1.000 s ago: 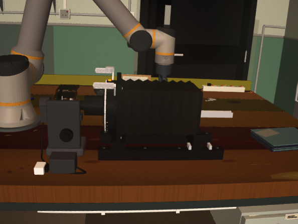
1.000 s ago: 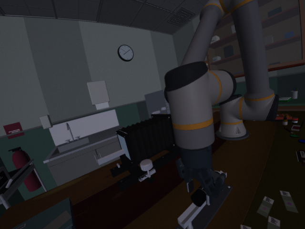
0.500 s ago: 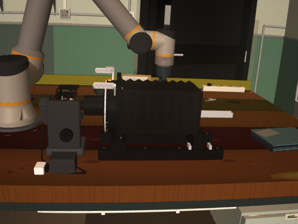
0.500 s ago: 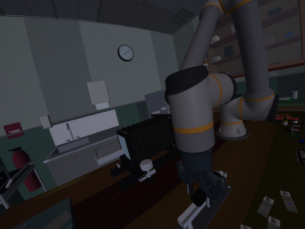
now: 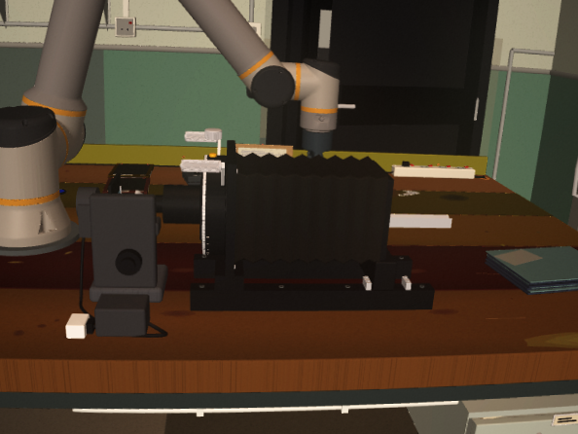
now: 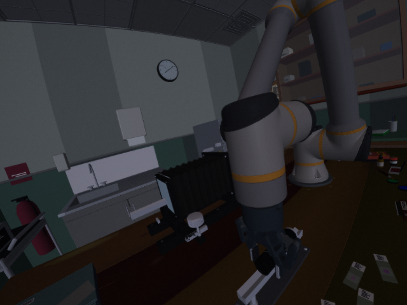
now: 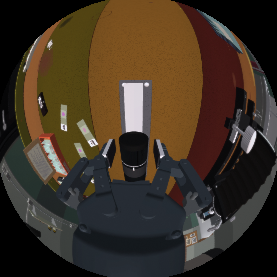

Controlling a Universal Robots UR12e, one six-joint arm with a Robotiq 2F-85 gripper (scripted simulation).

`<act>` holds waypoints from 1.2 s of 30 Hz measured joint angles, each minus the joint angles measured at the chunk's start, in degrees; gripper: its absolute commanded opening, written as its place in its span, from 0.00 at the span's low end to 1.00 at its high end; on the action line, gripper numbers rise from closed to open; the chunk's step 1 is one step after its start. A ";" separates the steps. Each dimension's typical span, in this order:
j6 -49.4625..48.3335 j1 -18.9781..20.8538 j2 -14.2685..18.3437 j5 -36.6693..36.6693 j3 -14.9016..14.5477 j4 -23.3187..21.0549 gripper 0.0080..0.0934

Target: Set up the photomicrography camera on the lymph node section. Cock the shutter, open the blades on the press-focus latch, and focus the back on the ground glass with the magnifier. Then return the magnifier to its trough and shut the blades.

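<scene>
The black cylindrical magnifier [image 7: 133,155] lies in its white trough [image 7: 134,108] on the bench, behind the bellows camera. My gripper [image 7: 133,149] is low over it, open, with a finger on either side of the barrel, and holds nothing. In the second side camera the magnifier [image 6: 265,262] rests toward the far end of the trough [image 6: 259,282] under the gripper [image 6: 268,259]. The black bellows camera [image 5: 311,214] stands on its rail in front, its ground-glass back [image 6: 166,193] facing the sink. Two white levers [image 5: 202,165] stick out at the shutter end. A white focus knob [image 6: 195,219] sits on the rail.
A red slide box [image 7: 50,155] sits with loose slides [image 7: 86,131] on the green mat beside the trough. The grey microscope lamp housing [image 5: 124,238] stands at the camera's lens end. A stack of plates [image 5: 535,267] lies at the bench's right. The robot base [image 5: 29,160] is at left.
</scene>
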 measured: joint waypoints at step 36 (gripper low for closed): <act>0.00 0.00 -0.01 -0.01 -0.01 -0.01 0.00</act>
